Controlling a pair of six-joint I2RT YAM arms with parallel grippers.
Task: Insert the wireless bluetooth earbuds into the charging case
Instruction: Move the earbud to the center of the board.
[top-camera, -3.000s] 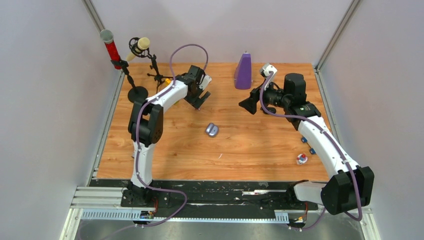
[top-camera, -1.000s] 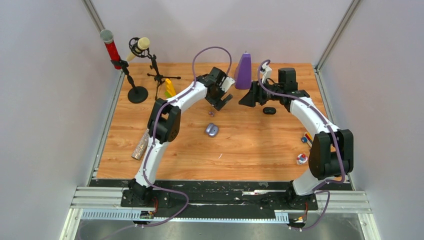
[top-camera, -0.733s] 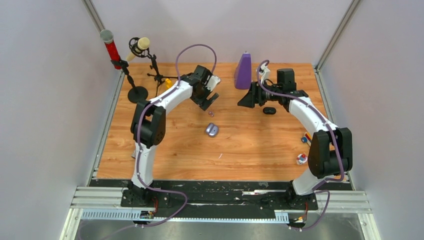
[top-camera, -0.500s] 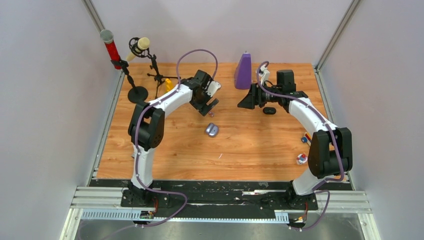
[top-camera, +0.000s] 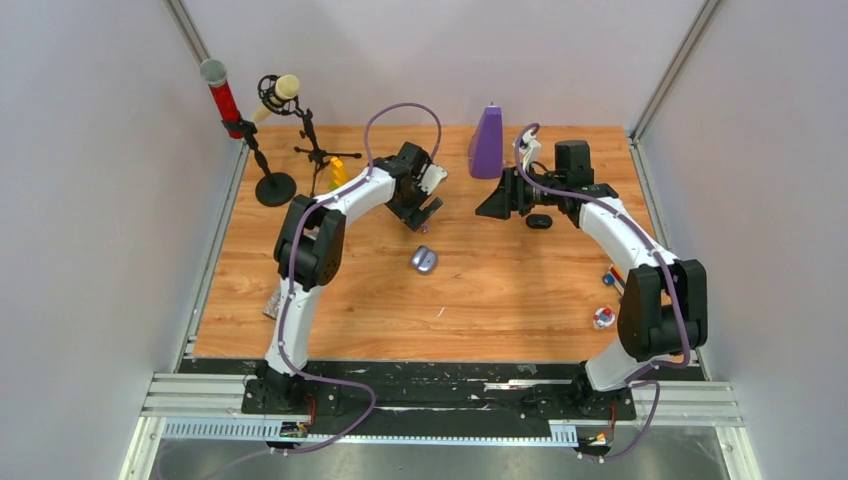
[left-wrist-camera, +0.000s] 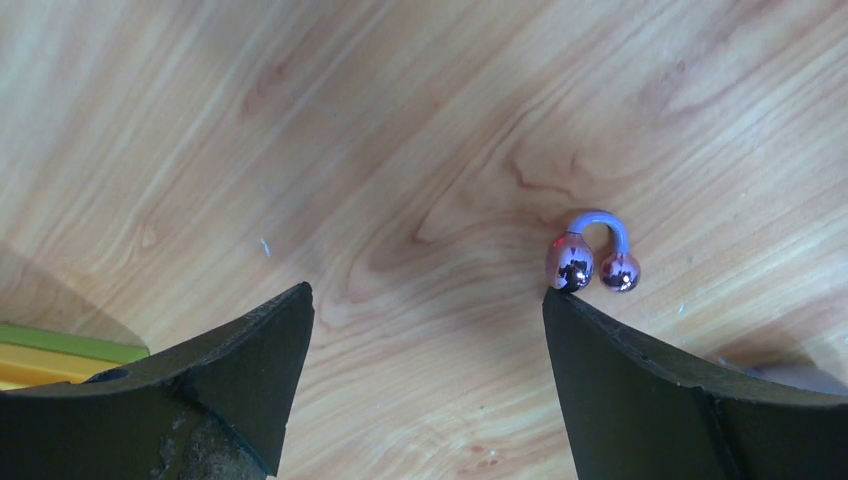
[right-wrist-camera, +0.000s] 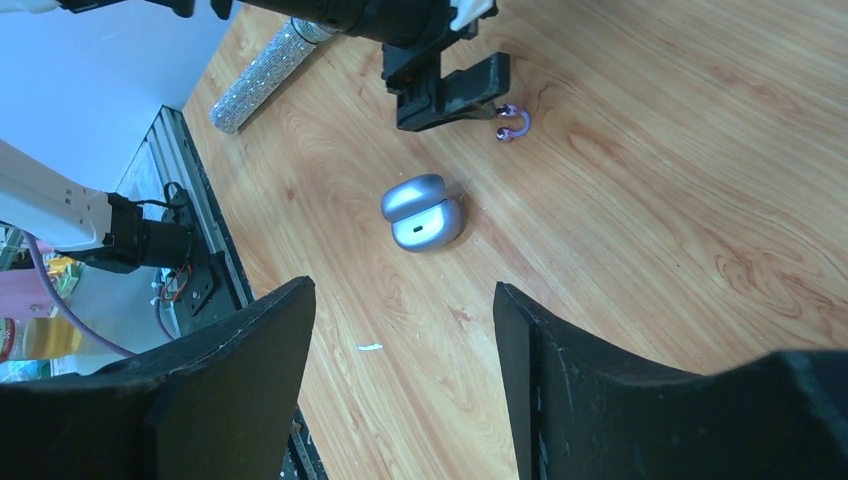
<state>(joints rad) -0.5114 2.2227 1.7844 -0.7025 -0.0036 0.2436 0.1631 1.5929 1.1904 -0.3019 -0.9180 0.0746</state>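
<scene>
The wireless bluetooth earbuds (left-wrist-camera: 592, 264) are a pale purple glossy pair joined by a small loop, lying on the wooden table (top-camera: 500, 290). My left gripper (left-wrist-camera: 425, 300) hangs open just above them, and its right fingertip (left-wrist-camera: 560, 305) sits at the edge of one bud; nothing lies between the jaws. The right wrist view shows the earbuds (right-wrist-camera: 512, 124) beside the left gripper (right-wrist-camera: 450, 95). The pale purple charging case (top-camera: 423, 260) lies open a little nearer, also seen as the case (right-wrist-camera: 423, 212). My right gripper (right-wrist-camera: 400, 292) is open and empty, hovering at the back centre (top-camera: 495, 205).
A black oval case (top-camera: 539, 221) lies under the right arm. A purple cone (top-camera: 487, 143) stands at the back. Two microphones on stands (top-camera: 275, 185) are at the back left, beside a yellow item (top-camera: 338, 172). A glittery tube (right-wrist-camera: 262, 75) lies left. Small items (top-camera: 603, 318) sit right.
My left gripper swung left, then came back right and settled low over the earbuds, its jaws narrowing a little. The right arm came lower and its jaws narrowed somewhat.
</scene>
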